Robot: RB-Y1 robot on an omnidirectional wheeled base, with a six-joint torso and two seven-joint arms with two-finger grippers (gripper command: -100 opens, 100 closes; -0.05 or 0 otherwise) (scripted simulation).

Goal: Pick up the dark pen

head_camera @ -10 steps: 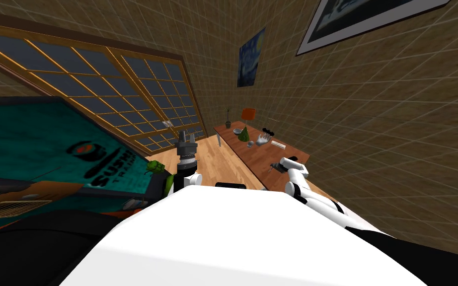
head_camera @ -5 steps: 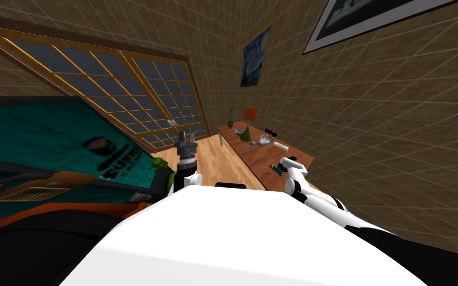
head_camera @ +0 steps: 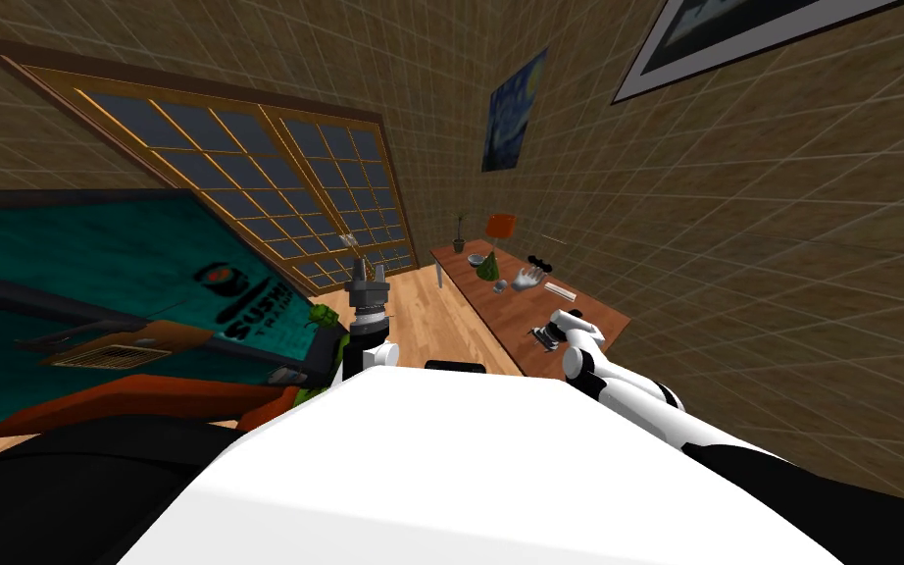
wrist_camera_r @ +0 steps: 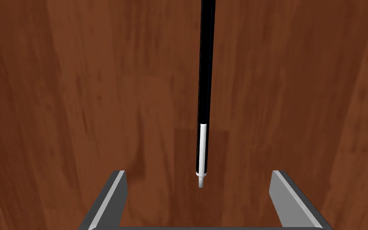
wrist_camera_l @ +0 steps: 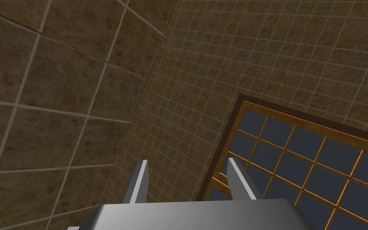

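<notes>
Right tool (wrist_camera_r: 199, 172) spread over dark pen (wrist_camera_r: 206, 80) on brown table (wrist_camera_r: 79, 100); green cone (head_camera: 486, 267) well beyond; left tool (wrist_camera_l: 186, 161) spread.

lighting in the head view is flat and kinda dim, no obvious lamp or sunbeam anywhere. the window (head_camera: 244, 167) panes are dark slate, nothing bright coming through. the brown tiled wall (head_camera: 783, 245) is evenly lit, no glare. big wide-lens warp though: the grid lines splay out to the corners and the whole frame sits rolled. the far stuff on the table (head_camera: 504, 319) is too tiny to make out.

right wrist view is crisp. the wood is evenly lit, with just a faint darker patch under the near end of the pen (wrist_camera_r: 205, 80). the right gripper (wrist_camera_r: 199, 187) fingers (wrist_camera_r: 113, 191) show a pale edge and darker faces. no motion blur.
</notes>
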